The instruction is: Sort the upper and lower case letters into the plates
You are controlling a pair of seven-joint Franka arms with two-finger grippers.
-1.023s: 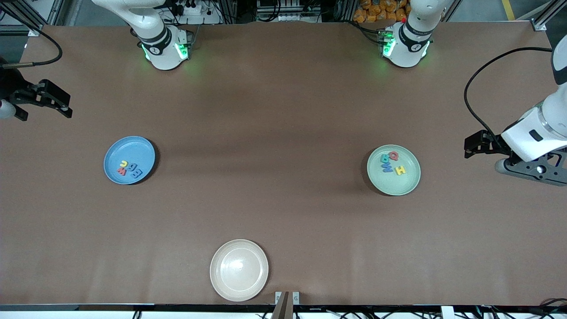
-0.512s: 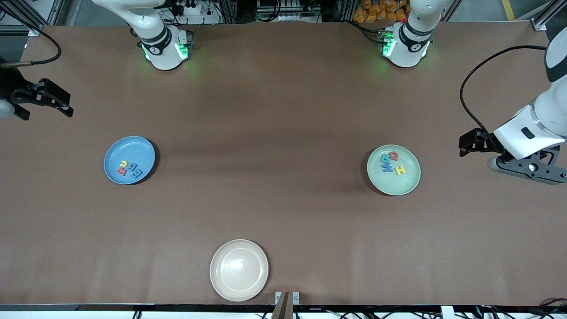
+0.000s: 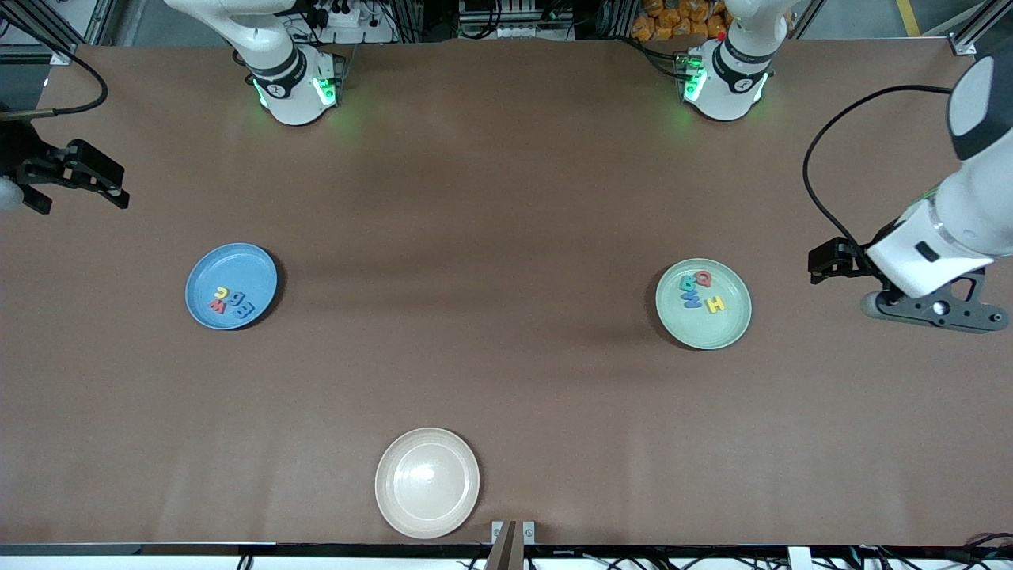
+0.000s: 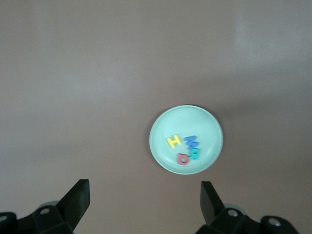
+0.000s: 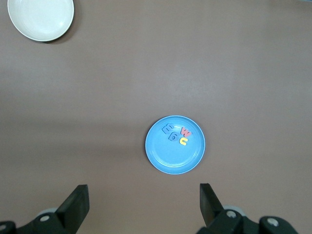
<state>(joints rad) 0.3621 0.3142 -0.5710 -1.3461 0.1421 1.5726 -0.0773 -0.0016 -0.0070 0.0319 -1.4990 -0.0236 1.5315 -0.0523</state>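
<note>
Four letters sit in the blue plate, four letters in the mint plate, while the left end effector and right end effector hover released above the bench.

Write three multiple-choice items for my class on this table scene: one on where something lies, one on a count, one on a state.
1. Which plate lies nearest the front camera?
A. the sky blue plate
B. the mint green plate
C. the cream-white plate

2. How many letters lie in the mint green plate?
A. two
B. four
C. six

3. How do the two grippers stand?
A. both open and holding nothing
B. both shut on letters
C. one open, one shut on a plate

Answers:
1 C: the cream-white plate sits lowest in the front view, below the sky blue plate and the mint green plate.
2 B: a yellow H, a red Q, a teal letter and a blue letter lie there.
3 A: the left gripper and the right gripper show spread fingers with nothing between them.
</note>
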